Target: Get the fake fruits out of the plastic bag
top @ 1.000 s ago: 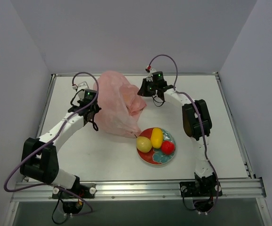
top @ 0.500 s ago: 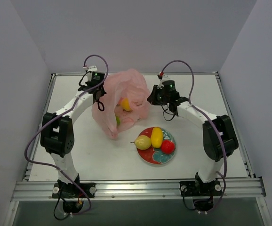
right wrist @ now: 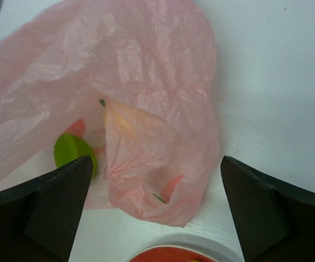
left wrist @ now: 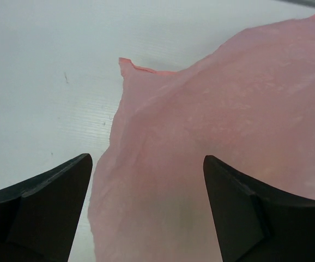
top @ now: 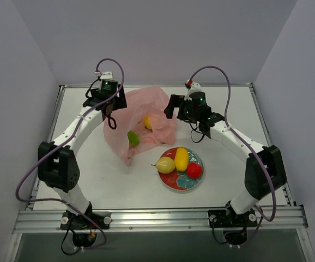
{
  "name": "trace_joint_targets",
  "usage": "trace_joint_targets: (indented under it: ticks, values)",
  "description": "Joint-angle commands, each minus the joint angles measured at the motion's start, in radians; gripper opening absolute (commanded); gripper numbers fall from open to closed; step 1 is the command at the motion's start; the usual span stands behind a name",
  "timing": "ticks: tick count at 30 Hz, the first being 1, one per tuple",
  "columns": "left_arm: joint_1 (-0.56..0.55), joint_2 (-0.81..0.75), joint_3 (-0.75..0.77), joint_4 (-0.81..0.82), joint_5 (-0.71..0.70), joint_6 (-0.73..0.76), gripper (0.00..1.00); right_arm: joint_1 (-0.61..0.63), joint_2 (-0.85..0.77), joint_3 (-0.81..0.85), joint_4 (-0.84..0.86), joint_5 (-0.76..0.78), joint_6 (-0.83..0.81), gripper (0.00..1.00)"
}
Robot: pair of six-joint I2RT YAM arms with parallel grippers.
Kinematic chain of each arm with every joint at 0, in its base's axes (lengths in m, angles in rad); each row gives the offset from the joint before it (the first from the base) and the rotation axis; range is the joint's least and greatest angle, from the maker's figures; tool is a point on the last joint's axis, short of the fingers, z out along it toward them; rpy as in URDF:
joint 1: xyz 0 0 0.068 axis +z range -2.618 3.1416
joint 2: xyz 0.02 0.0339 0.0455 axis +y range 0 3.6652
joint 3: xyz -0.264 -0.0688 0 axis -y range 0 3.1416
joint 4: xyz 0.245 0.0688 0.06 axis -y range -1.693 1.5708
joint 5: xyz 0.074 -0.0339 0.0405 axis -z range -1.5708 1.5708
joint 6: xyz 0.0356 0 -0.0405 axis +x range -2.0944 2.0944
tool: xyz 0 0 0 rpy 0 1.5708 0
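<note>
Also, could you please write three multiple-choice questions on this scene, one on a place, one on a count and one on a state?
1. Where does the green fruit lie?
A) on the plate
B) at the pink plastic bag, off the plate
C) on the bare table by the right arm's base

2. How many fruits are on the plate?
A) one
B) five
C) three

3. How does the right gripper stand?
A) open, holding nothing
B) shut on a lemon
C) shut on the bag's edge

Answers:
1 B: the top view shows the green fruit within the bag's outline, apart from the plate.
2 C: a yellowish pear, a lemon and a red fruit sit on it.
3 A: the right wrist view shows its fingers wide apart above the bag.
</note>
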Motion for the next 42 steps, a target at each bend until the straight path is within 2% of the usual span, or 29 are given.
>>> trace_joint_targets:
  ticks: [1, 9, 13, 19, 22, 26, 35, 42]
  values:
    - [-0.017, -0.209, 0.008, -0.058, -0.058, 0.049, 0.82, 0.058, -0.117, 0.003, -0.013, 0.073, -0.036, 1.00]
    - [-0.020, -0.437, -0.167, -0.052, 0.118, 0.032, 0.84, 0.190, -0.166, -0.040, -0.031, 0.031, -0.056, 0.99]
    - [-0.025, -0.483, -0.262, -0.011, 0.147, 0.057, 0.84, 0.239, -0.142, -0.049, -0.028, -0.002, -0.055, 0.98]
    - [-0.040, -0.523, -0.400, 0.143, 0.224, 0.097, 0.85, 0.289, -0.094, -0.063, -0.009, -0.006, -0.036, 0.98]
    - [-0.039, -0.506, -0.391, 0.120, 0.190, 0.085, 0.86, 0.315, -0.069, -0.057, -0.009, -0.008, -0.064, 0.98]
    - [-0.029, -0.507, -0.393, 0.092, 0.117, 0.068, 0.86, 0.350, 0.038, 0.024, -0.045, 0.062, -0.067, 0.98]
    - [-0.042, -0.584, -0.437, 0.149, 0.195, 0.085, 0.86, 0.379, 0.222, 0.166, -0.094, 0.228, 0.048, 1.00]
    - [-0.045, -0.600, -0.439, 0.149, 0.183, 0.086, 0.87, 0.379, 0.320, 0.299, -0.138, 0.316, 0.151, 1.00]
